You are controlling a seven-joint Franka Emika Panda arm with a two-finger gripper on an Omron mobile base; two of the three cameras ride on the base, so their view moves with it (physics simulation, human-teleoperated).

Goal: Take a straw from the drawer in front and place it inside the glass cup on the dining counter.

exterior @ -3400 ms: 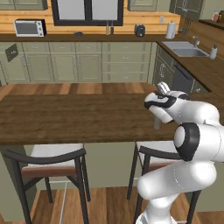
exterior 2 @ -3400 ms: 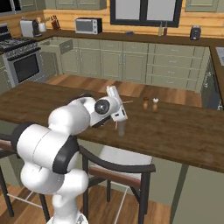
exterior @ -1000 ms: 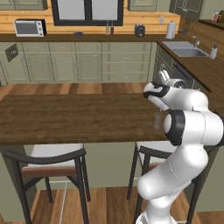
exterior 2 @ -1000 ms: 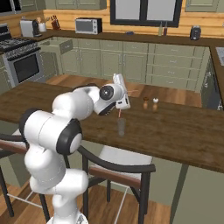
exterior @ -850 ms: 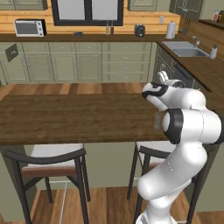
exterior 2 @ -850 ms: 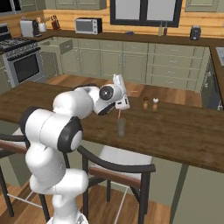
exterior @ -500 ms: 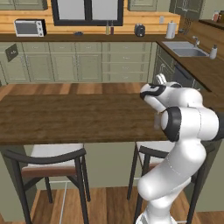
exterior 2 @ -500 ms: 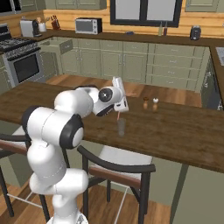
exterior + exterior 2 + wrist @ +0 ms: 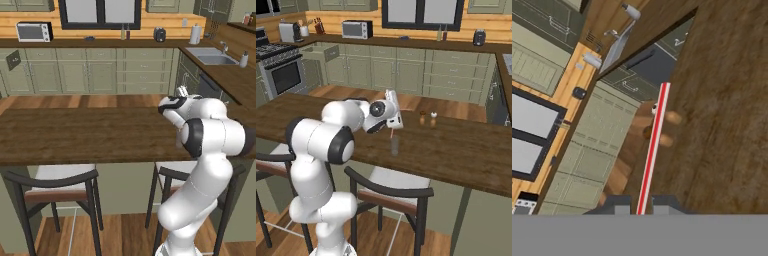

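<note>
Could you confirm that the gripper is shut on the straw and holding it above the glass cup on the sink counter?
Not quite: the glass cup stands on the dining counter, not the sink counter, as the right base view shows. The rest holds: the gripper is shut on the straw and holds it above the cup.
</note>
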